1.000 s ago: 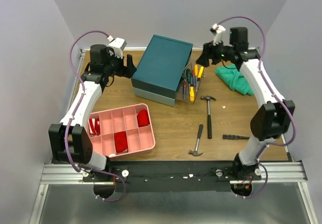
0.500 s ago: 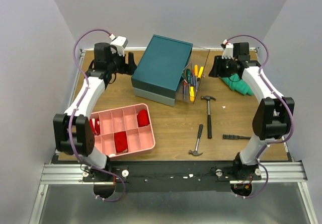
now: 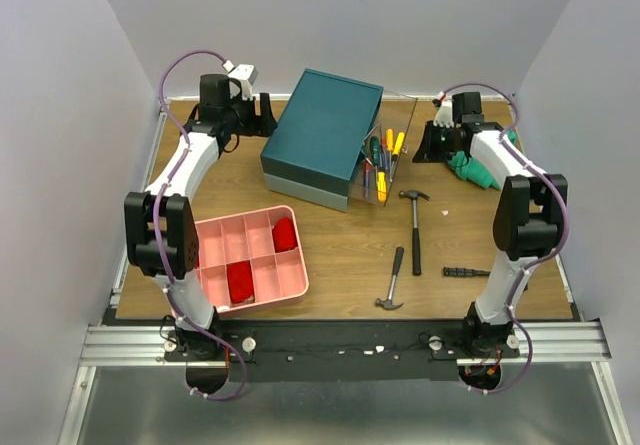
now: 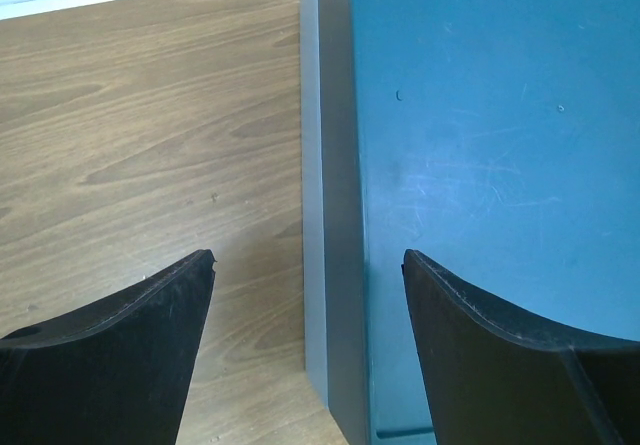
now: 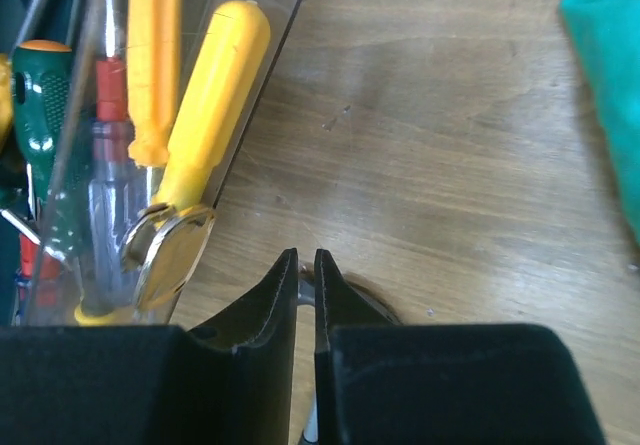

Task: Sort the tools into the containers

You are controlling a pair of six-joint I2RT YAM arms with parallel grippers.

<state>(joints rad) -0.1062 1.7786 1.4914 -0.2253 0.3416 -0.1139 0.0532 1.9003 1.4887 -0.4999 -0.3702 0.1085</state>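
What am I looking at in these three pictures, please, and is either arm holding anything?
These are two white-and-black robot arms bolted at the near edge of a wooden table. The overhead picture looks down from behind them. The other two come from a camera on each wrist, with that arm's own black fingers in view. The left tool is open, looking down on an edge of the large dark teal rectangular box. The right tool is shut on nothing, beside the box's clear pulled-out drawer of colourful screwdrivers. Loose on the table lie a black-handled steel hammer, a shorter hammer, a small black implement, a pink plastic compartment tray and a green cloth.
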